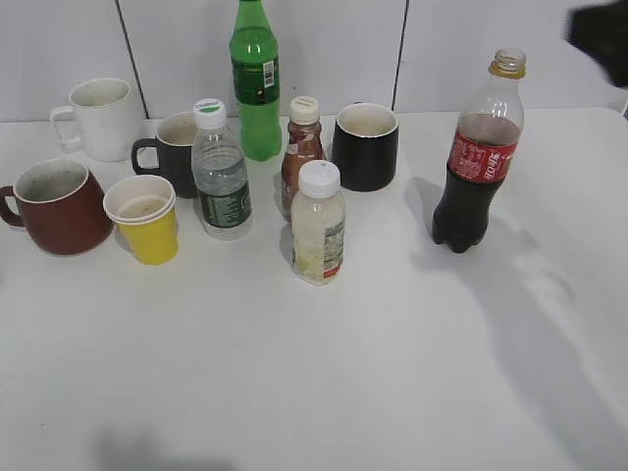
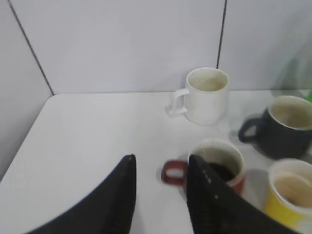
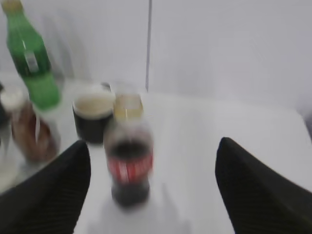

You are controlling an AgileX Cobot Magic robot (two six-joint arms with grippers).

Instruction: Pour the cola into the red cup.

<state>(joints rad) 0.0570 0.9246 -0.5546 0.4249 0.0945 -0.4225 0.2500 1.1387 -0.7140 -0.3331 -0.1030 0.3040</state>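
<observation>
- While the tall clear plastic cola bottle (image 1: 478,157) stands uncapped, the right gripper (image 3: 153,187) hangs above, spread wide.
- The left gripper (image 2: 158,192), parted, hovers by the dark red ceramic cup (image 2: 220,165).

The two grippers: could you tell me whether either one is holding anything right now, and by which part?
Nothing is held. The right gripper is open, with the cola bottle beyond it. The left gripper is partly open, with the red cup beyond it.

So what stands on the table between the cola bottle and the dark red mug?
In the exterior view, between the tall clear cola bottle and the dark red ceramic mug: a white-capped pale bottle, a clear water bottle and a yellow paper cup.
</observation>
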